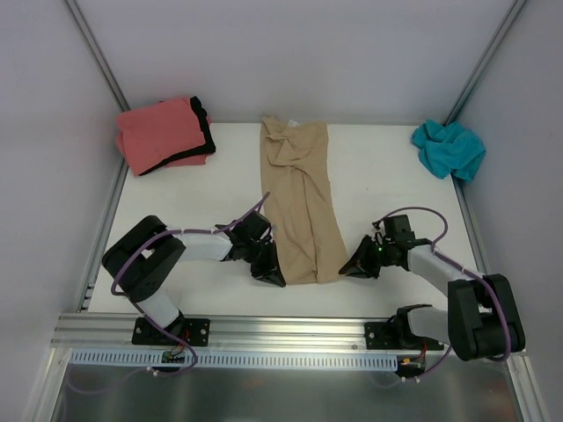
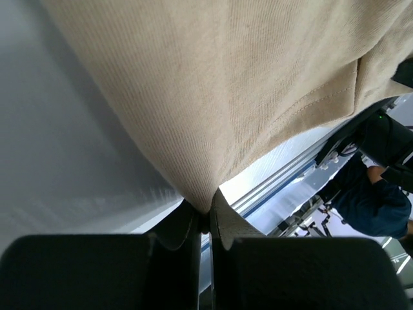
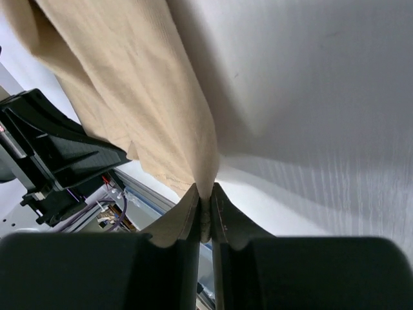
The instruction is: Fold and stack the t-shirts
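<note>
Left claw (image 1: 268, 274) and right claw (image 1: 350, 268) are gripping the tan shirt (image 1: 299, 202).
Each is pinching a hem corner tight, the shirt lying between and beyond them as a narrow strip. Coral shirt (image 1: 158, 134) and black shirt (image 1: 205, 130) are lying far beyond the left claw, teal shirt (image 1: 449, 148) far beyond the right.

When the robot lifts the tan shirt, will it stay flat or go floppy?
Probably floppy: the tan shirt lies wrinkled and bunched near its collar. It will likely sag between the left gripper and right gripper, which pinch only its near corners. Probably light too, since the cloth looks thin.
</note>
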`<move>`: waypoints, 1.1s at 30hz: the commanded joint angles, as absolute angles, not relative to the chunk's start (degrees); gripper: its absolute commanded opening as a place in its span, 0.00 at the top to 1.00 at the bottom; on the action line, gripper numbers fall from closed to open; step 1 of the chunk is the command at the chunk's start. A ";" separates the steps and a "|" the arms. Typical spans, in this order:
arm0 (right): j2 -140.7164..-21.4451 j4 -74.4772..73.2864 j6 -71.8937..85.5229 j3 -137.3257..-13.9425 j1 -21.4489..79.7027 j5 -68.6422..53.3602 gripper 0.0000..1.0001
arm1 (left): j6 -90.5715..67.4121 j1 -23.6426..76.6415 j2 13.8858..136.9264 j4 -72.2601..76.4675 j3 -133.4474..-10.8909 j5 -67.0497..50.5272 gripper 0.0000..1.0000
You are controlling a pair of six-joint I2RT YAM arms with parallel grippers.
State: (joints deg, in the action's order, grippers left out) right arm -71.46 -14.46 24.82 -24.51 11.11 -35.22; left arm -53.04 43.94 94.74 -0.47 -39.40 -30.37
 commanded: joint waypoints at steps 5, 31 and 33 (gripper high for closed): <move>-65.40 -25.39 21.54 -26.10 11.69 -37.09 0.89 | -50.80 44.91 88.69 -8.08 -38.77 -29.97 1.00; -52.55 -50.97 16.53 -31.97 12.04 -45.09 0.89 | -59.16 53.09 71.72 -20.65 -41.28 -29.71 1.00; -55.27 -51.50 15.30 -37.23 12.04 -45.09 0.89 | -57.14 52.74 73.29 -23.11 -44.11 -29.53 1.00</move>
